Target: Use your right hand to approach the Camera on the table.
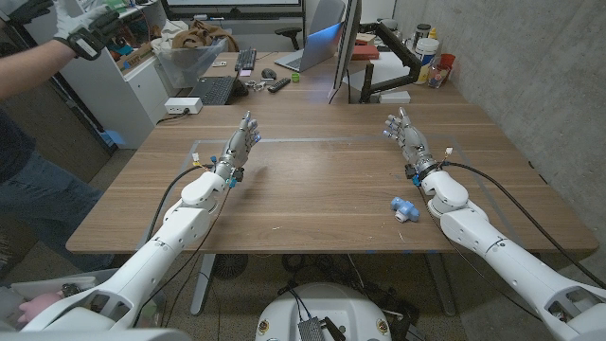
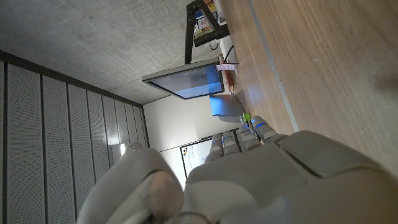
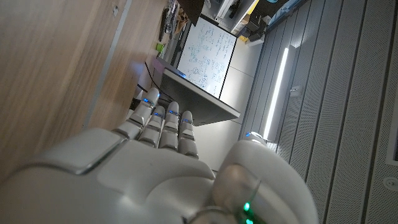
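Observation:
No camera can be made out on the wooden table (image 1: 322, 180). A small blue and white object (image 1: 404, 208) lies on the table beside my right forearm. My right hand (image 1: 405, 133) is held over the right side of the table, fingers stretched out and apart, holding nothing; the right wrist view shows the palm side of this hand (image 3: 155, 168) with the fingers (image 3: 163, 121) straight. My left hand (image 1: 241, 142) is mirrored on the left side, fingers also extended and empty. Its palm side shows in the left wrist view.
A person stands at the left edge with a gloved hand (image 1: 90, 33) raised. Behind the table stand a monitor (image 1: 343, 47), a keyboard (image 1: 213, 90), a laptop (image 1: 317, 43), a black monitor arm (image 1: 393, 57) and cups (image 1: 431, 57).

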`<state>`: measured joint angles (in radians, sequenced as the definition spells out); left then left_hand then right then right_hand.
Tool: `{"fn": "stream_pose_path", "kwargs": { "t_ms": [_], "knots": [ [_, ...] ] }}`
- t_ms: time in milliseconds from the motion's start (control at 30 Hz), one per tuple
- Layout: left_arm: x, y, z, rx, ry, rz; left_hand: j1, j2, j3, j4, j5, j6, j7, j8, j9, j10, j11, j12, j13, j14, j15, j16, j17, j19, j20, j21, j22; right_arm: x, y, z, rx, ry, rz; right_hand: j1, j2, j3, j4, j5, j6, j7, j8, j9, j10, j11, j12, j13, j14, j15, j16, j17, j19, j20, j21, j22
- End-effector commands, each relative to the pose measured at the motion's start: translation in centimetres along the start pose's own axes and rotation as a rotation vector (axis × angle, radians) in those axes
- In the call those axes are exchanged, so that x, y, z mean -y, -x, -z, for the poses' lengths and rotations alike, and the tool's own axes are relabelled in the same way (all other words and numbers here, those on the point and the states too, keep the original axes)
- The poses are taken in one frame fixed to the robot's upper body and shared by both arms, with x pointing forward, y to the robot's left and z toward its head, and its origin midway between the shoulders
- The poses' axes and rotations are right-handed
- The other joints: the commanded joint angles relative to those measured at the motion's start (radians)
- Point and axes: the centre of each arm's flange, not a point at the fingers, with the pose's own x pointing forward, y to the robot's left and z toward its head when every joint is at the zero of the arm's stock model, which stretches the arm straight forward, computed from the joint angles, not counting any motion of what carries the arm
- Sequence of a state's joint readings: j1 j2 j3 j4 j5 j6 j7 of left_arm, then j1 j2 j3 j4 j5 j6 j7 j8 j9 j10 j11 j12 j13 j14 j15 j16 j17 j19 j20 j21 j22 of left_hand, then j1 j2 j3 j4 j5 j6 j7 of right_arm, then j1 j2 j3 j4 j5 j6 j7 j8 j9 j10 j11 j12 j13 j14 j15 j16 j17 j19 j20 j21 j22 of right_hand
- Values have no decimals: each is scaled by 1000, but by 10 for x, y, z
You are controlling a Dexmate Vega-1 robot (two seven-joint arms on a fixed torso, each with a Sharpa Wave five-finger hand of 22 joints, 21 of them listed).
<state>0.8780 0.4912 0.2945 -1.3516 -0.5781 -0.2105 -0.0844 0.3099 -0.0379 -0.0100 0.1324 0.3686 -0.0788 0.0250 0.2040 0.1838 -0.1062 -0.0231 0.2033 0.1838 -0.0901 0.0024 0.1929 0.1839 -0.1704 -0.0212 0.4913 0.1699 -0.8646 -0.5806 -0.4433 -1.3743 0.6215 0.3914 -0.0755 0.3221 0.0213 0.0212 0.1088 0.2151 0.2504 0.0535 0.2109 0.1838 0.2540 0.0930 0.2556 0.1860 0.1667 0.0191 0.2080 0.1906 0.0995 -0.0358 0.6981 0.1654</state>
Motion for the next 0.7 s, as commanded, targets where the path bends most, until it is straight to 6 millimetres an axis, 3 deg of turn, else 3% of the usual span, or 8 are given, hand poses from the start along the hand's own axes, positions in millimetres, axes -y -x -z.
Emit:
{"fn": "stream_pose_path", "kwargs": {
  "t_ms": [33, 700],
  "knots": [
    [-1, 1, -2, 0, -8, 8, 4, 9, -5, 3, 5, -4, -3, 0, 5, -10, -2, 1, 5, -12, 0, 2, 4, -1, 4, -4, 3, 1, 6, -6, 46, 43, -10, 12, 3, 1, -4, 6, 15, -3, 6, 6, 11, -5, 4, 2, 12, 0, 9, 1, 9, -26, -5, 4],
    [-3, 8, -4, -4, -12, 2, 6, 14, -9, 1, 7, -1, -4, -1, 5, -10, -1, 0, 5, -9, 0, 3, 3, 0, 9, -15, 3, 2, 16, -18, 112, 82, -59, 26, 10, 5, -14, 6, 21, -20, 2, 6, 16, -17, 0, 2, 17, -9, 5, -1, 13, -28, -23, 4]
  ]
}}
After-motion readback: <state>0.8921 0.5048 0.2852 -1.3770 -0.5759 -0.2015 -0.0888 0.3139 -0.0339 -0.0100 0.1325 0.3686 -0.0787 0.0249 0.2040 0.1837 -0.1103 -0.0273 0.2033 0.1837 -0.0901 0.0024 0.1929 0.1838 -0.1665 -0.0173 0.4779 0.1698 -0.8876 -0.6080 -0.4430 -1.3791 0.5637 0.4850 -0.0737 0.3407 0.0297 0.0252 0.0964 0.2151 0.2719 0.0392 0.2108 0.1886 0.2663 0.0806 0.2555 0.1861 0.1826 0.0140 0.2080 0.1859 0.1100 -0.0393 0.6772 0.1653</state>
